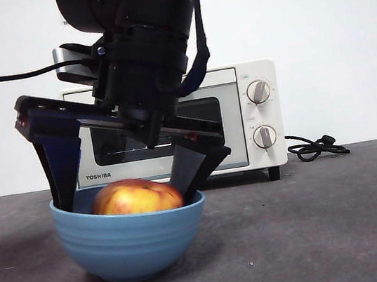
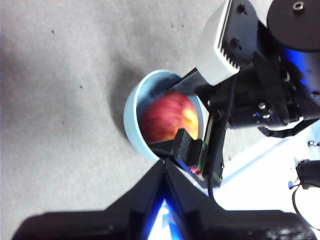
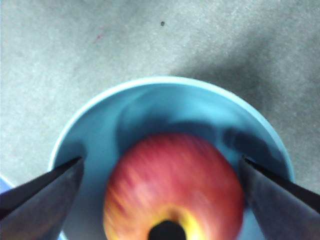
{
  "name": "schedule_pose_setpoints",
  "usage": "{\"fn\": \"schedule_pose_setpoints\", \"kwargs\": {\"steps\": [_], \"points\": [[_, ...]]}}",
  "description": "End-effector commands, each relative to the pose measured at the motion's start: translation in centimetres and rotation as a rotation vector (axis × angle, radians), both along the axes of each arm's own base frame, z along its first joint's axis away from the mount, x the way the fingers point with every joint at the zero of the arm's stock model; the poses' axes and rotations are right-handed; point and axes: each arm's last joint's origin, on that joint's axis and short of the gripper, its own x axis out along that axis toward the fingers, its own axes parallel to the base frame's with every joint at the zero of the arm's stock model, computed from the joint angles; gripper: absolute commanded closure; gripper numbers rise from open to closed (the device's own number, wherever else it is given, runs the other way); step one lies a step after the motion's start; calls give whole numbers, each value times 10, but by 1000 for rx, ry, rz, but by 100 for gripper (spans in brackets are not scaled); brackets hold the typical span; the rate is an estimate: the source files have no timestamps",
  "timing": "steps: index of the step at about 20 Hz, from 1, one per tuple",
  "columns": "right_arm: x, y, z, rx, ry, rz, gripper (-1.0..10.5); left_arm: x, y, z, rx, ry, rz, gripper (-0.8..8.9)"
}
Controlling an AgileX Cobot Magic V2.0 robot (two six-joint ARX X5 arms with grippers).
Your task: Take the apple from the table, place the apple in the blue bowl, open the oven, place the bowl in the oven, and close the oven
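Item: round red apple with yellow patches point(image 1: 136, 197), resting inside the deep matte blue bowl point(image 1: 129, 243) on the dark grey table point(image 1: 315, 228), near left. Right gripper point(image 1: 132, 181): jaws wide, either side of the apple, not touching. Left gripper point(image 2: 165, 165): jaws closed, empty, waiting above. Cream-white toaster oven point(image 1: 241, 115): behind, door closed. Step: apple placement apparently finished. Next: retract; pull the handle.
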Motion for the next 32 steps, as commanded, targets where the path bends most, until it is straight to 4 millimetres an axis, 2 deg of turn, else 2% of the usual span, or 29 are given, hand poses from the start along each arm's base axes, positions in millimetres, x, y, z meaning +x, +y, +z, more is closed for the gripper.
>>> {"fn": "schedule_pose_setpoints", "kwargs": {"steps": [1,4,8,16,20,25,26,27,29,30,32], "points": [[-1,0,-4,-13,11,-2,343,-1,0,0,12,-9,-18,818],[-3,1,-4,-16,12,3,343,-1,0,0,18,-10,-14,818],[-5,-2,7,3,0,3,343,-1,0,-1,36,-16,-4,818],[-16,-19,58,104,-67,-24,345,0,0,-1,41,-24,-2,818],[-26,-36,86,117,-113,-43,345,5,0,2,47,-79,14,818],[-48,-78,130,68,-251,-116,355,27,-6,13,10,-178,19,818],[-53,-88,138,35,-293,-143,407,35,-8,17,9,-181,18,818],[-58,-99,144,-3,-330,-167,513,45,-11,22,10,-187,15,818],[-68,-118,154,-77,-389,-210,856,68,-16,35,17,-217,-1,818],[-72,-127,159,-108,-422,-243,963,81,-20,42,21,-234,-8,818],[-81,-143,167,-136,-461,-294,955,110,-27,56,29,-264,-24,818]]}}
